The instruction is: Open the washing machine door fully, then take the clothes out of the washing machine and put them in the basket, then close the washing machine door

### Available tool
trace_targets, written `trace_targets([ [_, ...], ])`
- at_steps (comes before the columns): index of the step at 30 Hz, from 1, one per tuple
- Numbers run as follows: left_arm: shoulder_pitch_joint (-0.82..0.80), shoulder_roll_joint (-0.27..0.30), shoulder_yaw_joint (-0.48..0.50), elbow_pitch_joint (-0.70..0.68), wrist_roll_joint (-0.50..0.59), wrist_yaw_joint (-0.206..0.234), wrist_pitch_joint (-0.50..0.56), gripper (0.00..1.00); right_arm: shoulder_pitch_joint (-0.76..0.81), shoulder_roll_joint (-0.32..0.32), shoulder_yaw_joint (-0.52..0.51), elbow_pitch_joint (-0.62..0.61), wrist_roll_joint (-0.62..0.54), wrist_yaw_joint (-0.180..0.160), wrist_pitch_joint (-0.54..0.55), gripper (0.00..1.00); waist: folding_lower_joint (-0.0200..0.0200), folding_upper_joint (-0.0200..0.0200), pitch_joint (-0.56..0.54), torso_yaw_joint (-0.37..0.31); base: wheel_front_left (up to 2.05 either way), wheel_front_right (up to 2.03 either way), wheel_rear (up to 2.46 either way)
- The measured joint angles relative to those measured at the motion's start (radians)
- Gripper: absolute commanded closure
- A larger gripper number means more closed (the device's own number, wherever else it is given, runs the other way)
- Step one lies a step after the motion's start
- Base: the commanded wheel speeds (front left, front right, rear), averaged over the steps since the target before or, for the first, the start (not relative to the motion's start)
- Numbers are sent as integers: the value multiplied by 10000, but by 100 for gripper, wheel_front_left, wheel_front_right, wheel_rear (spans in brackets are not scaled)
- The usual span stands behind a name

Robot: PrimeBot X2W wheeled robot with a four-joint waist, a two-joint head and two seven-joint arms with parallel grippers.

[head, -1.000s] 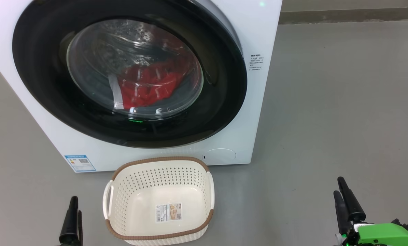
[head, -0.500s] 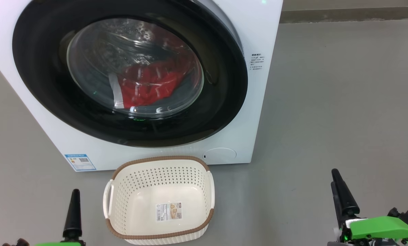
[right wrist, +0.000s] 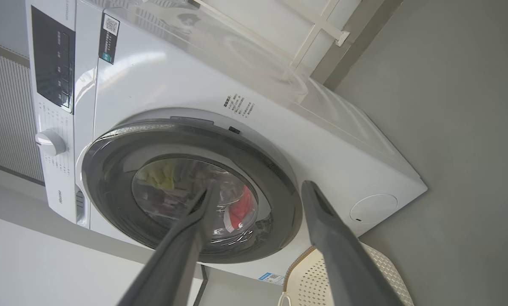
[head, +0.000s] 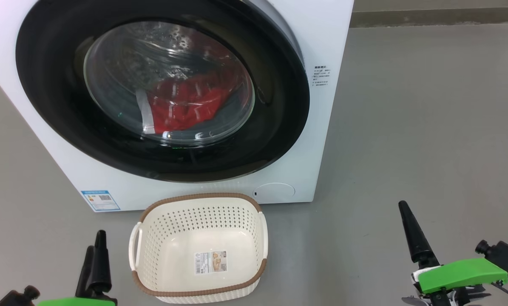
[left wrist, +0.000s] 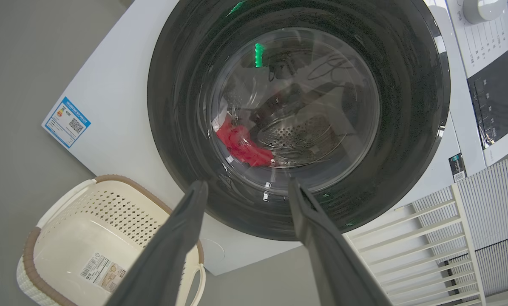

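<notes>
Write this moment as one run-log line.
door not fully open | clothes inside | basket empty | left gripper open | right gripper open

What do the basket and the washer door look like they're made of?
Basket: probably moulded plastic, matte cream, with punched holes and a brown woven-look rim. Door: glossy black rim, likely plastic, showing reflections; clear window, glass by its look.

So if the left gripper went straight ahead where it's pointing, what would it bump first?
Most likely the washing machine door: the open left gripper aims at the lower edge of its glass, red clothes behind it. Depth is unclear.
</notes>
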Motion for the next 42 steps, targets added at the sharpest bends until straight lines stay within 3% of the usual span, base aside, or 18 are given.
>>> trace_targets([
  [11,0,29,-56,-25,2088,0,-295,0,-156,-268,499,-13,-2380,0,-313,0,0,0,-1,31,0,0,0],
  [25,-3,35,-77,-86,4381,90,-721,0,-254,-221,389,253,-4980,0,-711,0,0,0,-6,116,0,0,0],
  [42,-4,94,-364,-278,6395,163,-1183,0,-472,-192,384,706,-7181,0,-1181,0,0,0,-23,164,0,0,0],
])
